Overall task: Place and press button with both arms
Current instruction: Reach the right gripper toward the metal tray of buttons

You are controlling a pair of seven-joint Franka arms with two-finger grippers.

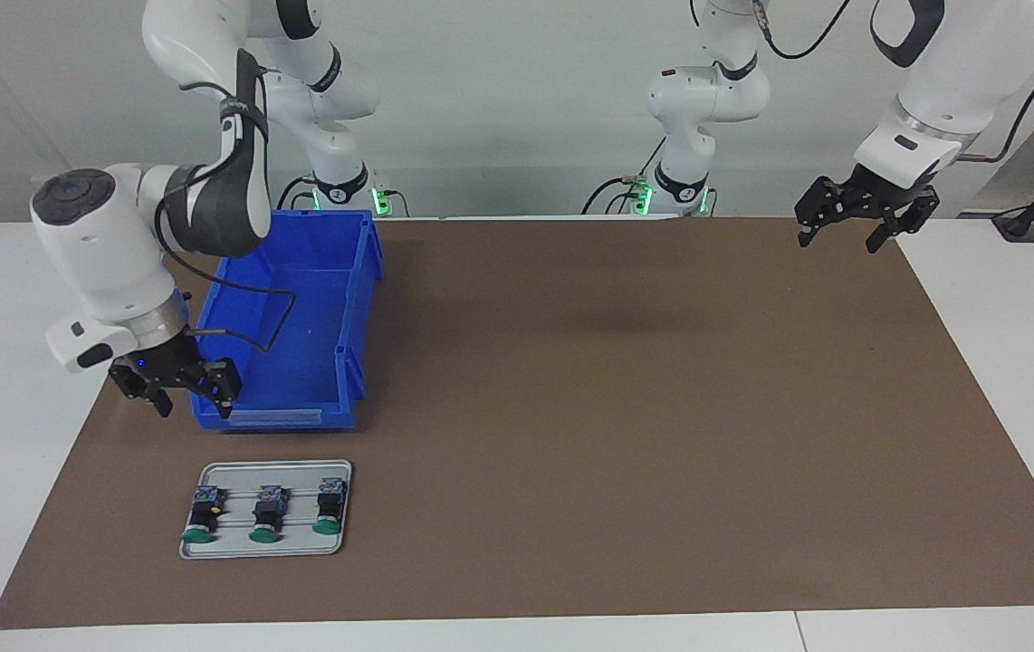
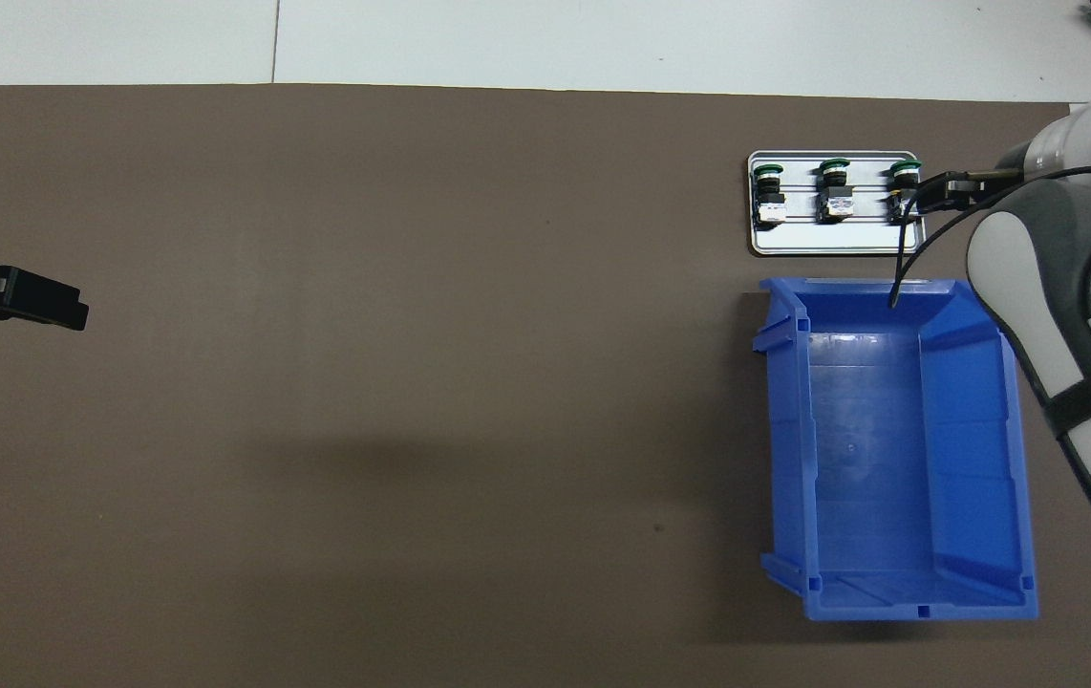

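Brown matting [image 1: 571,407] covers the table, and on it a small grey tray [image 1: 265,543] holds three green-capped buttons [image 1: 266,515] in a row, farther from the robots than the blue bin [image 1: 286,317] just beside it. Right gripper [image 1: 180,398] hangs with fingers apart over the tray's end, empty. Left gripper [image 1: 846,237], open and empty, waits over the mat's side, well apart from the bin.
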